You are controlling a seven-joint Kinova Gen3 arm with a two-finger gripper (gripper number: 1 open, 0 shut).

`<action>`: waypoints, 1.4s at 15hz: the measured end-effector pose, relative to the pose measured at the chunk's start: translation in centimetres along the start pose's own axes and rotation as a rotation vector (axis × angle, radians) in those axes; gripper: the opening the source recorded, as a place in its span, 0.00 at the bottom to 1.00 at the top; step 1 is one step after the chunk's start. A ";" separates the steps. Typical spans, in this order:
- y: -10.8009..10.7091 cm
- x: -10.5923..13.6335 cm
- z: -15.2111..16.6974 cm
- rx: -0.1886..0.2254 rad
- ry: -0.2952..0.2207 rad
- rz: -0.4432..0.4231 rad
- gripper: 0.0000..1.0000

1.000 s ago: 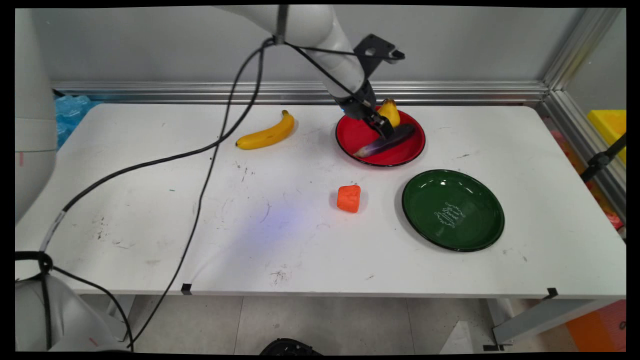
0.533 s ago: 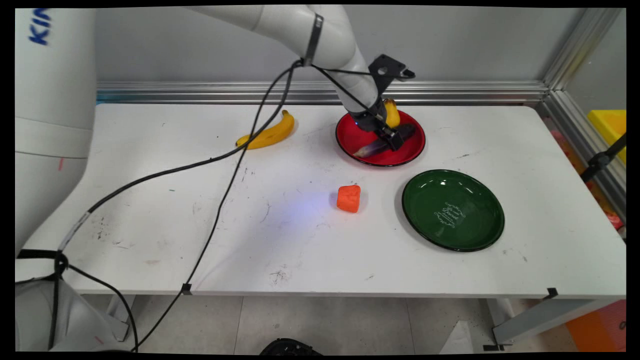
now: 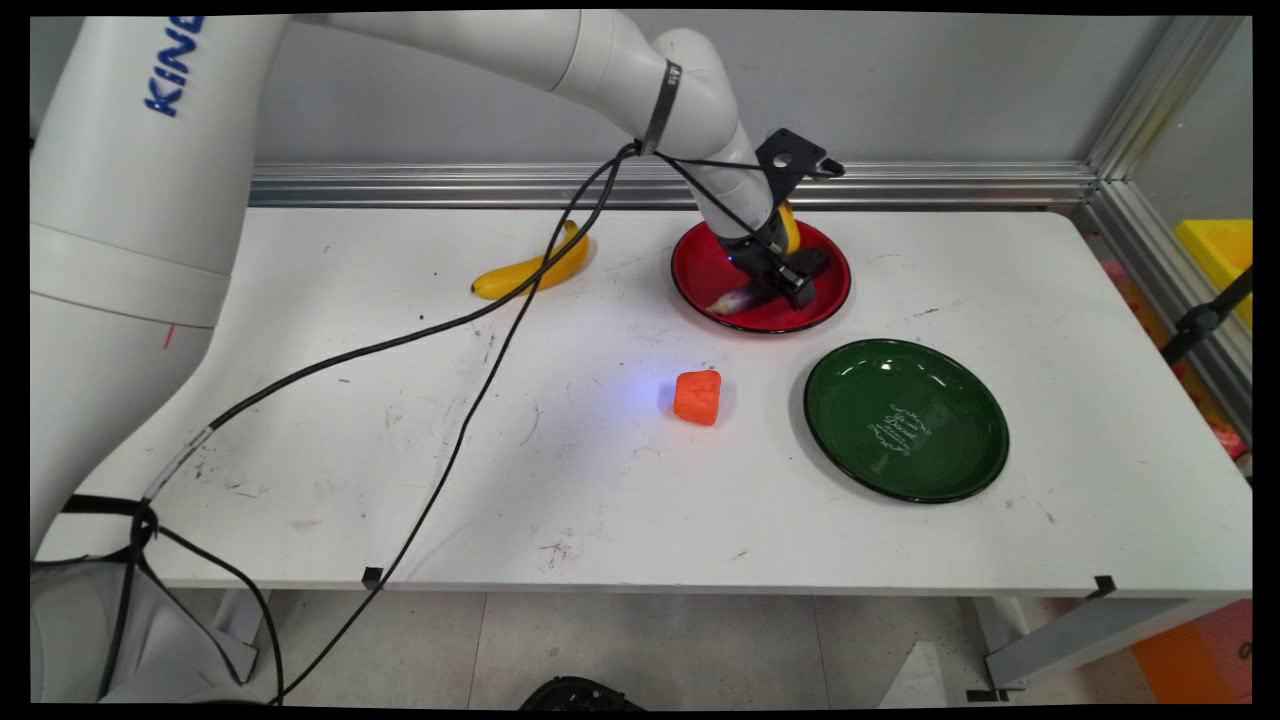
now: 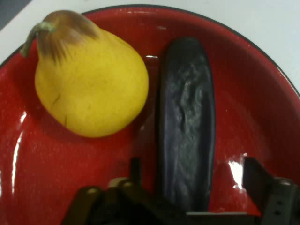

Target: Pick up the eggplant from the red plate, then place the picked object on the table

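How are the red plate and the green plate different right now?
The red plate carries a yellow pear and a dark purple eggplant, with the gripper down over the eggplant; the green plate holds nothing. The green plate bears white lettering and lies nearer the camera; the red one sits farther back and looks smaller. Both are round, glossy and dark-rimmed.

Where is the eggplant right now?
The eggplant lies on the red plate at the table's far side, right beside a yellow pear. The gripper is low over it, a finger on either side.
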 end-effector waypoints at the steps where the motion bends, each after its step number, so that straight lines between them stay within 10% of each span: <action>1: 0.0 0.1 0.2 0.000 0.002 0.002 0.00; 10: -0.1 1.3 -1.3 0.007 0.020 0.071 0.00; 21: 3.0 1.8 -13.3 -0.035 0.022 0.304 0.00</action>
